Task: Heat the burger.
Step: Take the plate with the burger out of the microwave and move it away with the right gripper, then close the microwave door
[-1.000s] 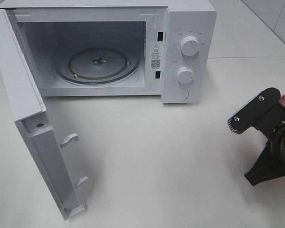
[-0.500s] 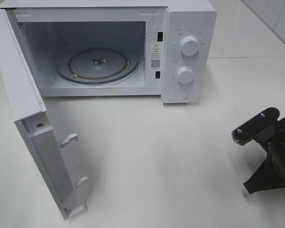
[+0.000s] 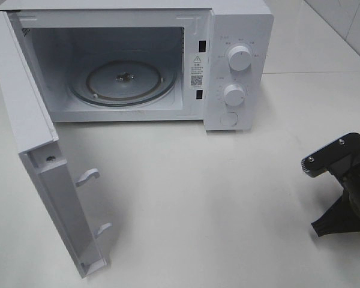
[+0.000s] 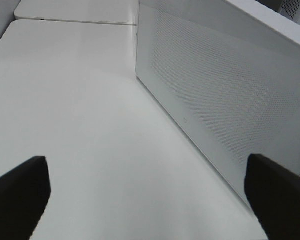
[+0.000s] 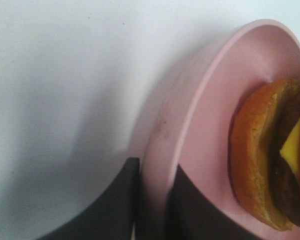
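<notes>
The burger (image 5: 262, 160), seen only in the right wrist view, lies on a round pink plate; its bun, dark patty and a bit of yellow cheese show. My right gripper (image 5: 157, 200) straddles the plate's rim, one dark finger outside and one inside, both pressed against it. In the exterior high view only the right arm's black wrist (image 3: 348, 192) and a sliver of the plate show at the right edge; the burger is out of that view. My left gripper (image 4: 147, 195) is open, its fingers (image 4: 20, 195) wide apart, holding nothing.
The white microwave (image 3: 240, 72) stands at the back with its door (image 3: 42, 162) swung wide open to the left. Its glass turntable (image 3: 123, 81) is bare. The left wrist view faces the door's perforated outer panel (image 4: 230, 90).
The right arm has come down toward the table and moved a little to the right. The sliver of pink plate beside it a second ago is still in the exterior view.
</notes>
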Controlling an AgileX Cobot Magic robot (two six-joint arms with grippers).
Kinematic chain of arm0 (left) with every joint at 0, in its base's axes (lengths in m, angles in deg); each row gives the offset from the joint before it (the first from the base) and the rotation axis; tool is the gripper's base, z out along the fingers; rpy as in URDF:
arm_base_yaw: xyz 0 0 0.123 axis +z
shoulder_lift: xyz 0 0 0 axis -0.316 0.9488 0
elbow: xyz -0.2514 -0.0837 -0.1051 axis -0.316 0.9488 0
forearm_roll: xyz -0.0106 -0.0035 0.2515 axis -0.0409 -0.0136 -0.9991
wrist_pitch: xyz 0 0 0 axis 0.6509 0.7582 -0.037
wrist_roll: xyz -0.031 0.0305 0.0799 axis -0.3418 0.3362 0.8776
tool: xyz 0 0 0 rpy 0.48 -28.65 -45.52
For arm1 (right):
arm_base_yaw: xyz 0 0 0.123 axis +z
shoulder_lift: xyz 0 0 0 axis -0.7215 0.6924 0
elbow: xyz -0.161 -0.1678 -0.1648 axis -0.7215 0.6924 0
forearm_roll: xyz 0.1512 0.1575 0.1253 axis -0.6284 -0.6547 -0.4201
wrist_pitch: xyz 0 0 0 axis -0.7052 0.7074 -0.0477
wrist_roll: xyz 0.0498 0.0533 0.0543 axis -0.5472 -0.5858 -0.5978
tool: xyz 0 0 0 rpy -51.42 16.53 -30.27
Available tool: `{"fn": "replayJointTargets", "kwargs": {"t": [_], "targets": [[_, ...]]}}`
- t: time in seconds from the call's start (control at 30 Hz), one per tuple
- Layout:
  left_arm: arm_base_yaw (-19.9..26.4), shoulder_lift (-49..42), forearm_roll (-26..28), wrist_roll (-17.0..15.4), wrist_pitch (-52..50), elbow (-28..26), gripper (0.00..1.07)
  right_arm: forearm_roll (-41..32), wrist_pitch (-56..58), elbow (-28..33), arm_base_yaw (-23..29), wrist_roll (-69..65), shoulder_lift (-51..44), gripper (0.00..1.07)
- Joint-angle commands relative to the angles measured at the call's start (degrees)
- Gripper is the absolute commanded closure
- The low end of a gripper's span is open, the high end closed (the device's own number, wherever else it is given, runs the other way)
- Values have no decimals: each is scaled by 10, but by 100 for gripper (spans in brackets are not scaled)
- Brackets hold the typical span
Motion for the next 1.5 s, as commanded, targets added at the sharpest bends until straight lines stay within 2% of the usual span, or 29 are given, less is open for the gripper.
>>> {"fn": "replayJointTargets", "kwargs": {"t": [0.03,0.07,0.13,0.17,0.23,0.33,0.4,0.73,1.0,1.03,1.1,1.13,1.17,1.23,1.27,1.3,1.33,1.37,1.4,1.43,1.47,1.5], "targets": [[2,-2,3,-1,-6,2,9,7,-1,-5,-2,-10,0,84],[2,-2,3,-1,-6,2,9,7,-1,-5,-2,-10,0,84],[2,-2,3,-1,-6,2,9,-13,-2,-5,-2,-8,0,69],[2,-2,3,-1,-6,2,9,-13,-2,-5,-2,-8,0,69],[2,-2,3,-1,-6,2,9,-28,-1,-5,-2,-6,-5,57],[2,-2,3,-1,-6,2,9,-32,-1,-5,-2,-6,-8,53],[2,-2,3,-1,-6,2,9,-39,1,-5,-1,-6,-27,46],[2,-2,3,-1,-6,2,9,-100,-2,-5,0,1,-112,46],[2,-2,3,-1,-6,2,9,-177,-45,-5,0,65,-241,46],[2,-2,3,-1,-6,2,9,-204,-59,-5,0,96,-279,46],[2,-2,3,-1,-6,2,9,-220,-66,-5,0,118,-298,46],[2,-2,3,-1,-6,2,9,-254,-82,-5,0,166,-332,46],[2,-2,3,-1,-6,2,9,-254,-82,-5,0,166,-332,46],[2,-2,3,-1,-6,2,9,-327,-97,-5,0,262,-382,46],[2,-2,3,-1,-6,2,9,-327,-97,-5,0,262,-382,46],[2,-2,3,-1,-6,2,9,-374,-99,-5,0,321,-411,46],[2,-2,3,-1,-6,2,9,-374,-99,-5,0,321,-411,46],[2,-2,3,-1,-6,2,9,-403,-99,-6,0,354,-428,46],[2,-2,3,-1,-6,2,9,-466,-92,-14,0,419,-460,46],[2,-2,3,-1,-6,2,9,-466,-92,-14,0,419,-460,46],[2,-2,3,-1,-6,2,9,-502,-89,-20,0,459,-476,46],[2,-2,3,-1,-6,2,9,-567,-88,-32,0,539,-501,46]]}}
